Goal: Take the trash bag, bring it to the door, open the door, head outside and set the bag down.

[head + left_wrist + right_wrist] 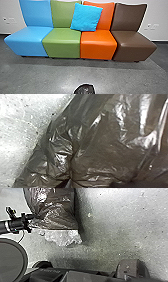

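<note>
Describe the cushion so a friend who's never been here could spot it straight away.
Find the row of four seats against the pale wall. Where the green and orange backs meet, a square cushion leans, slightly tilted. It is bright blue and loose, unlike the lighter blue seat at the row's end.
</note>
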